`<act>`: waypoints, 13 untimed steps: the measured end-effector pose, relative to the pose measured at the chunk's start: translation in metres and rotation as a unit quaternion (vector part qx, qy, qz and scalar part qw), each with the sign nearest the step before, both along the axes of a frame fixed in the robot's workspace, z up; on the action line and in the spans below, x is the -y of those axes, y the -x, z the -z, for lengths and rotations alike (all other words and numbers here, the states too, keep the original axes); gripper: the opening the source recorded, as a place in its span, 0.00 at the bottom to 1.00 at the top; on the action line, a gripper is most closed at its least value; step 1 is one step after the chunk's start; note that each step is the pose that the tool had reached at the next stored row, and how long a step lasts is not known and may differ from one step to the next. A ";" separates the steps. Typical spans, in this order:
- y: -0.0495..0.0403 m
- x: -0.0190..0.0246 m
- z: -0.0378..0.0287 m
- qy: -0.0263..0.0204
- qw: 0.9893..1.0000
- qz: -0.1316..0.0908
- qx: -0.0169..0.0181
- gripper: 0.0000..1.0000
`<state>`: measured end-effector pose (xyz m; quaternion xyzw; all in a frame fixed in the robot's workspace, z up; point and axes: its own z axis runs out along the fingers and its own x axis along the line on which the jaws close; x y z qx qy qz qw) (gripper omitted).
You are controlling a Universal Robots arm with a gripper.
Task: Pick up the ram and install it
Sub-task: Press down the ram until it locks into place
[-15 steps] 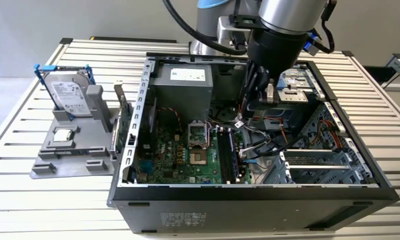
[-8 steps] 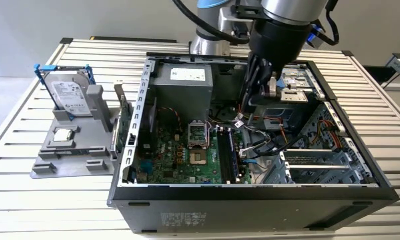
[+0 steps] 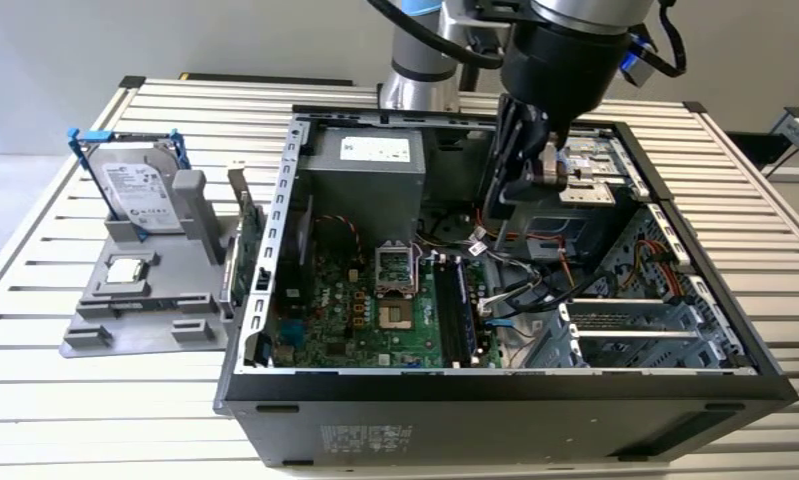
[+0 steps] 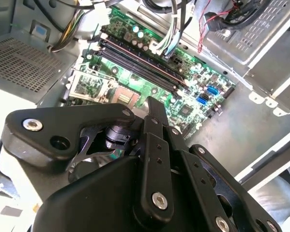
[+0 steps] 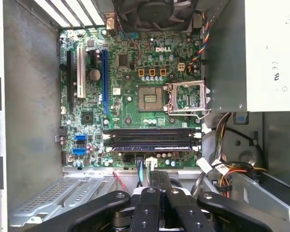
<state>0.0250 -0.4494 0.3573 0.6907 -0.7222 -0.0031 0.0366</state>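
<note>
inside pc case (image 3: 719, 385): ram (image 5: 152, 143) in slot.

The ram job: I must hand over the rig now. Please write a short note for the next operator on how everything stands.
Pincer: shut, nothing seen in it, hanging inside the open computer case above the green board.
Ram: a dark stick stands in one of the black slots, apart from the pincer.
Done: pick-up and placing, it seems.
Left: whether the ram is pressed fully home cannot be told.
</note>
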 end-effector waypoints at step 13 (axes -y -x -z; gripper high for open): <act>0.0000 0.0000 -0.0149 0.000 1.000 0.000 0.000 0.00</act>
